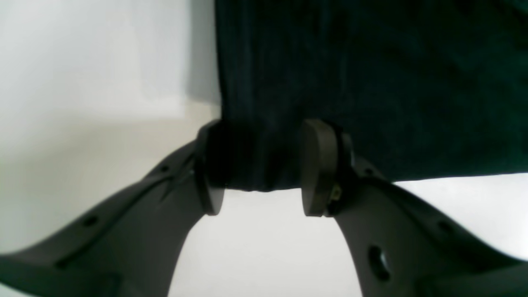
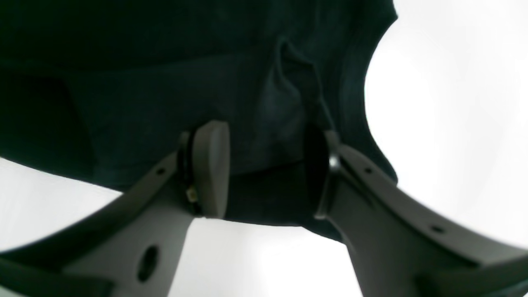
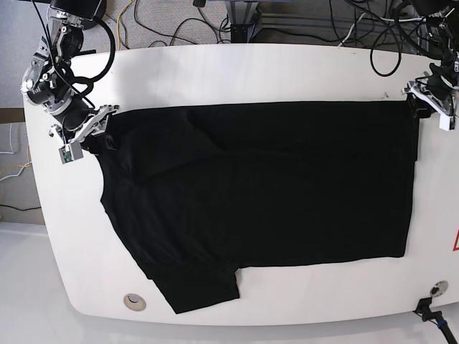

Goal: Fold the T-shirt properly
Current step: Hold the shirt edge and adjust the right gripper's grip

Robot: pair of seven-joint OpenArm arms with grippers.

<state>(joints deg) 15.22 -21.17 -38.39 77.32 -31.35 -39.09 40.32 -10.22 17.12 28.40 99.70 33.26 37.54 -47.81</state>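
Dark moulded fingers of the left gripper (image 1: 262, 167) fill the foreground of the left wrist view, with a corner of the large black short-sleeved cloth T-shirt (image 3: 258, 193) in view between the two part-open pads. The right gripper (image 2: 268, 173) shows the same in its own view: its pads stand either side of a fold of black cloth near the curved neckline, part open rather than clamped on it.

From the base view, the T-shirt lies flat on the white oval table (image 3: 237, 72), plain side up, its long axis running across the table from one arm to the other. The right gripper (image 3: 84, 129) is over the shoulder end, the left gripper (image 3: 429, 100) over the hem corner, both at the far edge of the cloth. A sleeve sticks out at the near edge, on the right arm's side.

What matters for the coming move is that the whole body of the shirt lies toward the camera from both grippers. A fold would probably carry the far edge forward over the cloth, both arms travelling together so the edge stays straight.
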